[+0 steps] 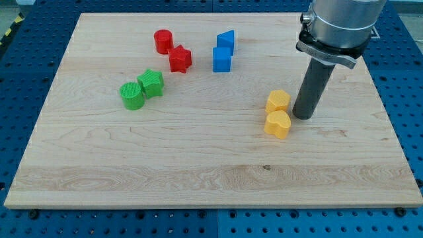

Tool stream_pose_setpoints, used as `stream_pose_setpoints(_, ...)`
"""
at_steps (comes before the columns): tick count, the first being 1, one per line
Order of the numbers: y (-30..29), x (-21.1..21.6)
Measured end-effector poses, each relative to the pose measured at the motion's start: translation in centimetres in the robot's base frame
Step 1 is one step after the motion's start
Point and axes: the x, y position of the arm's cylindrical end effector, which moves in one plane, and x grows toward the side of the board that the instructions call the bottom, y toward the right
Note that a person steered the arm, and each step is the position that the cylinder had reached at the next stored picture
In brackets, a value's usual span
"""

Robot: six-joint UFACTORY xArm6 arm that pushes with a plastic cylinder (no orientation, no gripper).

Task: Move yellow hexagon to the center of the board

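Pale wooden board (198, 158) lying on a blue perforated workbench, seen from the near side by the single camera. On the far left sit a red cylinder (162, 41) and, just beside it, a red star-shaped block (180, 59). To their right, two blue blocks (223, 51) stand close together, one behind the other. Nearer and further left, two green blocks (141, 90) touch each other.

On the right half lie two yellow blocks. The farther one, the yellow hexagon (278, 101), rests just against a yellow heart-shaped block (277, 123), which sits nearer the viewer. A dark rod descends from a silver arm housing at the top right. My tip (304, 116) rests on the board just to the right of both yellow blocks, close to them, though contact cannot be confirmed. The arm carries no gripper, so there is nothing to open, close or hold.

The hexagon appears to lie right of the board's centre, so the task looks unfinished. A leftward push remains, and the heart block may travel along.
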Motion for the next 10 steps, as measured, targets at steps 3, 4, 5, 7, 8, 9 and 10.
stream_pose_setpoints(3,-1.2,-1.0)
stream_pose_setpoints(4,-2.4,-1.5)
stream_pose_setpoints(5,-3.8,-1.5)
stream_pose_setpoints(7,-5.4,-3.4)
stream_pose_setpoints(8,-6.3,-3.6)
stream_pose_setpoints(9,-7.6,-3.6)
stream_pose_setpoints(10,-8.9,-3.6)
